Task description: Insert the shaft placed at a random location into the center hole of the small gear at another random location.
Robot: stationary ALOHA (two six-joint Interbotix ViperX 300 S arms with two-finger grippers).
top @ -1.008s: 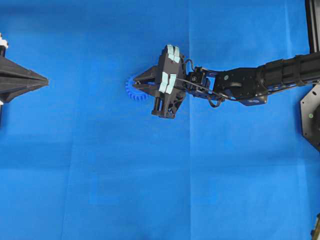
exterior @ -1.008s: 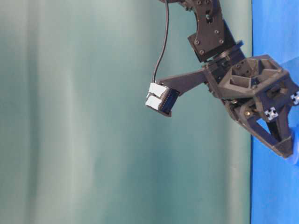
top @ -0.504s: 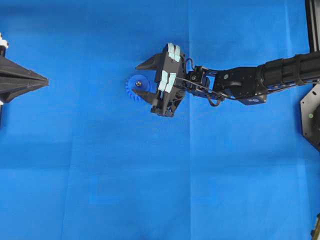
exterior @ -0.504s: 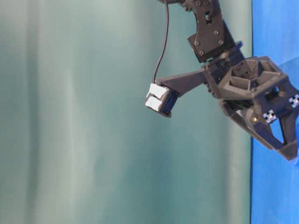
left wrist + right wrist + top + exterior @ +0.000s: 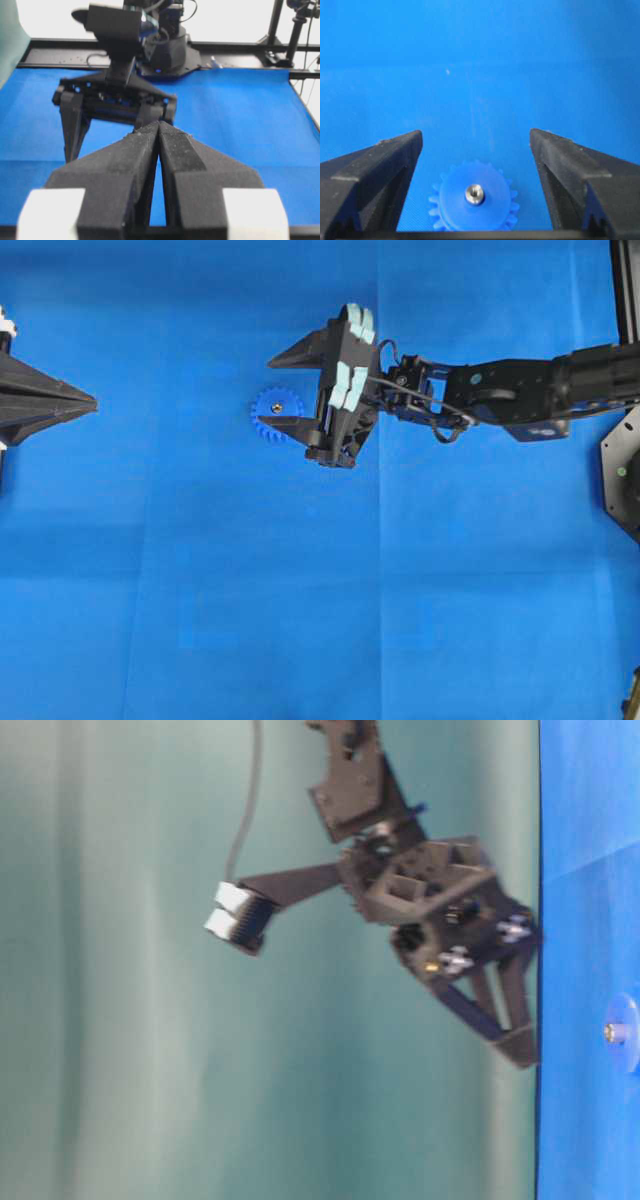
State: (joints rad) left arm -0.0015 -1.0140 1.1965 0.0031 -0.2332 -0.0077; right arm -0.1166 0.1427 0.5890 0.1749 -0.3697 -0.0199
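- Tabletop (image 5: pixel 200 620): covered by a blue cloth. It bears only the task's parts; nothing else lies on it in the overhead view.
- Right tool (image 5: pixel 288 390): its jaws stand wide apart and hold nothing. In the table-level view it hangs clear above the cloth, with its tips off the surface. In its own wrist view the two fingers flank the gear without touching it.
- Left tool (image 5: pixel 159 131): its fingers are pressed together with nothing between them. It is parked at the left edge of the overhead view, well apart from the gear, and appears to have no part in the work at this stage.
- Small gear (image 5: pixel 276 413): lies flat on the cloth, just left of the right tool's body. Its teeth and raised hub are free of any grip.
- Shaft (image 5: pixel 474 194): stands upright in the middle of the hub, with its shiny rounded end showing above the plastic. The table-level view shows the same silvery tip (image 5: pixel 610 1033) proud of the hub.
- Center hole: filled by the shaft, so it cannot be seen.
- Progress: the insertion appears done and the shaft released. How deep the pin sits cannot be told. What remains, judged from this, is only for the right arm to withdraw.
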